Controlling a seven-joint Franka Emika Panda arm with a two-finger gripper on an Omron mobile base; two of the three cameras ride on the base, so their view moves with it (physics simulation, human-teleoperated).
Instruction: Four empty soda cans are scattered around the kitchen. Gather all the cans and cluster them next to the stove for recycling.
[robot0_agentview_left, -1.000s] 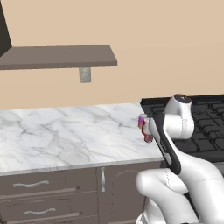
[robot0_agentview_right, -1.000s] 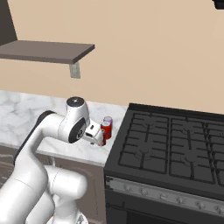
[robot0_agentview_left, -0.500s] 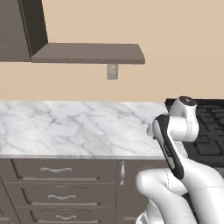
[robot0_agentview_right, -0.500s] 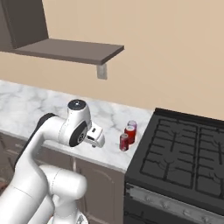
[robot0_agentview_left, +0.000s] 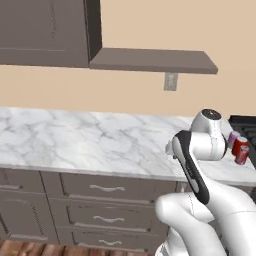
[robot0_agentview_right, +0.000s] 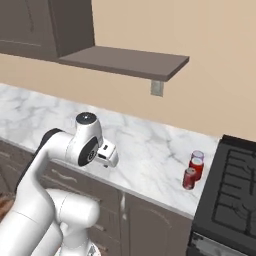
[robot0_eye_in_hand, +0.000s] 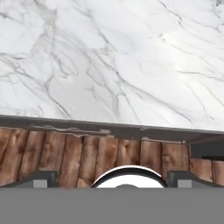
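Right base view shows three soda cans (robot0_agentview_right: 195, 169) beside stove (robot0_agentview_right: 231, 195)

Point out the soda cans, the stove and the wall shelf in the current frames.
soda cans (robot0_agentview_right: 195, 169): right base view, on the red side of the middle can.
stove (robot0_agentview_right: 235, 197): right base view, on its burner grate.
shelf (robot0_agentview_right: 125, 61): right base view, on its top face.

A home kitchen. Below the hand runs a white marble counter (robot0_agentview_right: 145, 150) on dark brown drawers (robot0_agentview_left: 105, 189), with wood-plank floor (robot0_eye_in_hand: 65, 157) under its edge. Above and beyond the hand are a wall cabinet (robot0_agentview_left: 45, 30) and a shelf (robot0_agentview_right: 125, 60) on a beige wall. To the hand's right stands a black stove (robot0_agentview_right: 235, 190).
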